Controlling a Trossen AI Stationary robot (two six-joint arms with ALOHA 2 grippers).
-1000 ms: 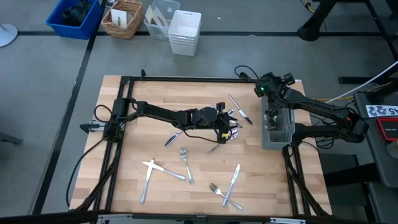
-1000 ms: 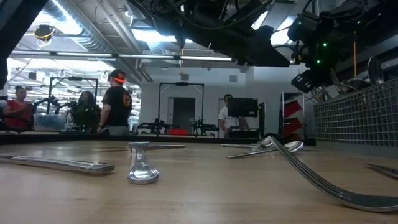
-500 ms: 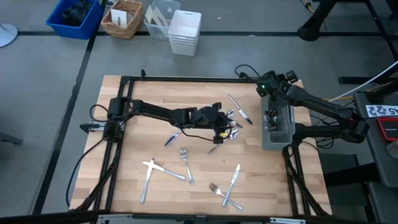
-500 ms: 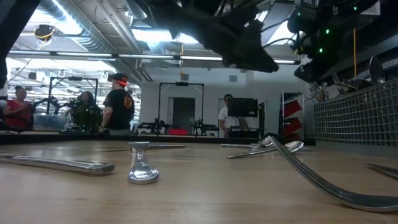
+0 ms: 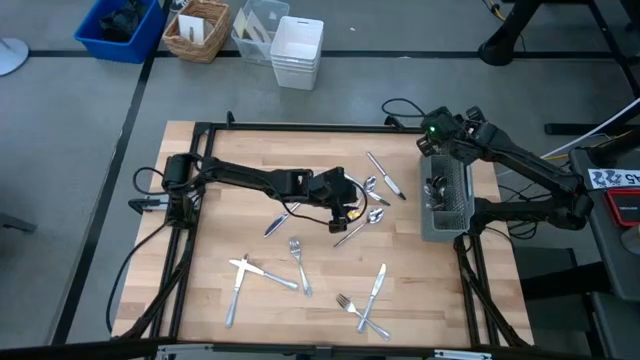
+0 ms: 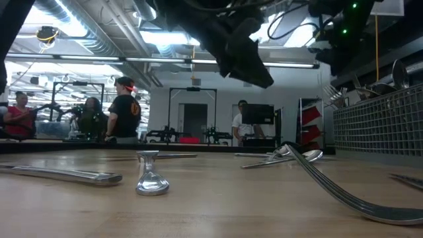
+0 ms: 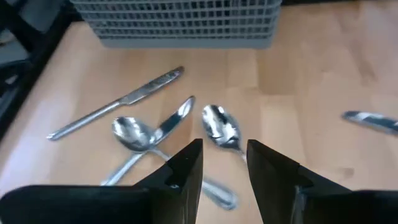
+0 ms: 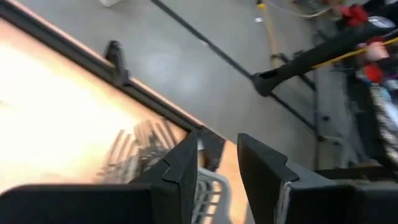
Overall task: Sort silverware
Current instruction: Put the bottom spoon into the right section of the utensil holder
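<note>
My left gripper (image 7: 224, 165) hangs above the middle of the table (image 5: 210, 250), fingers apart with nothing between them, over a small cluster of spoons (image 7: 221, 130) that lie just short of the mesh caddy (image 7: 180, 22). A knife (image 7: 118, 102) lies beside them, touching or nearly touching one spoon's bowl. My right gripper (image 8: 217, 168) is up over the far end of the caddy (image 5: 447, 195), fingers apart and empty, fork tines (image 8: 134, 149) showing below it.

The rest of the silverware is scattered on the near half of the table: a fork (image 5: 299, 265), a crossed pair (image 5: 250, 272) at near left, another crossed fork and knife (image 5: 368, 300) at near right, one knife (image 5: 385, 175) on the far side by the caddy. Some pieces already stand in the caddy.

Step in hand, as I judge it: pick one spoon with my left. To do it well I should centre on the handle of the lone spoon nearest my fingers, not the two overlapping ones, come straight down and close across the narrow neck so it doesn't skate on the wood.

Writing: a white tag with dark characters sits at the far right edge (image 5: 617, 178); can't read it. No brands legible on the cutlery.
</note>
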